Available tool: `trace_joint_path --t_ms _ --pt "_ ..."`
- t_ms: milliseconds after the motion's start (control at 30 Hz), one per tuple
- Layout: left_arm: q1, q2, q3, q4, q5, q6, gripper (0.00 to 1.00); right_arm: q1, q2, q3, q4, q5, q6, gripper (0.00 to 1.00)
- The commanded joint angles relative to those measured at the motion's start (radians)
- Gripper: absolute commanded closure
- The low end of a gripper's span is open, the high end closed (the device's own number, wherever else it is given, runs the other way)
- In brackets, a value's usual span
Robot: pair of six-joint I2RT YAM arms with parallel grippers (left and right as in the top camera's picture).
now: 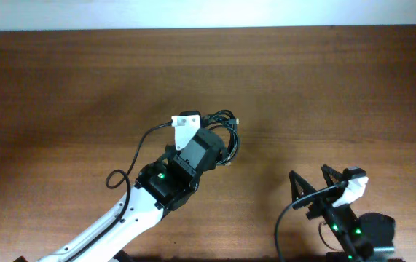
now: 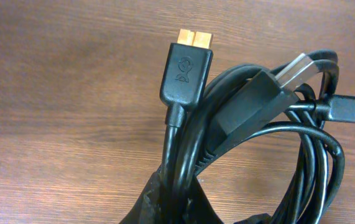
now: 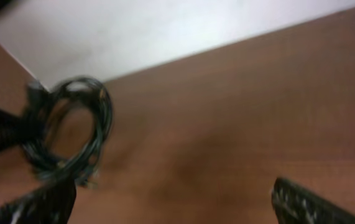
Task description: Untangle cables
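Stretching forward, left gripper [image 1: 219, 145] pinching the coiled cables [image 2: 193, 146]; right gripper [image 1: 309, 173] spread wide, well apart.

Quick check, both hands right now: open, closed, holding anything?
Left hand: closed, holding the cables.
Right hand: open, empty.

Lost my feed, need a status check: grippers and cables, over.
Left gripper shut on cables, bundle coiled, tangled. Right gripper open, empty, off to the side. No obstruction seen.

Brown wood-grain table [image 1: 62, 80], black cable bundle [image 1: 226, 137] near its middle.
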Motion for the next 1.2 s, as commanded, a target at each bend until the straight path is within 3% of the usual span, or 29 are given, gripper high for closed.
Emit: trace_joint_path --t_ms 0,133,200,300,367,433,500,567,700,867,933,1000,1067,1167 --pt "0.001 -0.002 0.004 0.011 0.016 -0.096 1.0 -0.007 0.053 0.2 -0.139 0.0 0.032 0.01" --pt "0.0 -0.002 0.003 0.01 0.016 -0.217 0.96 -0.007 0.31 0.405 -0.319 -0.029 0.045 0.01" --pt "0.0 -0.002 0.003 0.01 0.016 -0.226 0.99 -0.007 0.486 0.519 -0.372 -0.167 0.047 0.01" --pt "0.0 -0.009 0.004 -0.002 0.019 -0.226 1.0 -0.007 0.681 0.584 -0.37 -0.587 0.047 0.01" --pt "0.008 -0.067 0.004 -0.009 0.141 -0.241 1.0 -0.005 0.78 0.584 -0.386 -0.688 0.083 0.01" --pt "0.032 -0.126 0.004 -0.03 0.126 -0.242 1.0 0.003 0.875 0.584 -0.407 -0.751 0.088 0.02" --pt "0.076 -0.14 0.004 -0.062 0.111 -0.243 1.0 0.051 0.928 0.584 -0.41 -0.642 0.1 0.1" --pt "0.113 -0.14 0.004 -0.089 0.111 -0.301 1.0 0.105 0.942 0.584 -0.388 -0.427 0.188 0.11" --pt "0.132 -0.14 0.004 -0.098 0.117 -0.387 1.0 0.283 0.964 0.584 -0.1 -0.215 0.287 0.11" --pt "0.132 -0.135 0.004 -0.086 0.27 -0.694 1.0 0.356 1.011 0.584 -0.04 -0.108 0.422 0.11" --pt "0.124 -0.133 0.004 -0.082 0.357 -0.705 1.0 0.383 1.011 0.584 -0.038 -0.059 0.421 0.11" --pt "0.1 -0.133 0.004 -0.064 0.353 -0.706 1.0 0.427 1.015 0.584 -0.038 0.008 0.421 0.11" --pt "0.043 -0.133 0.004 0.043 0.356 -0.706 1.0 0.485 1.026 0.584 -0.032 0.123 0.391 0.11" --pt "0.031 -0.133 0.004 0.134 0.353 -0.705 1.0 0.499 1.028 0.584 -0.024 0.143 0.356 0.12"
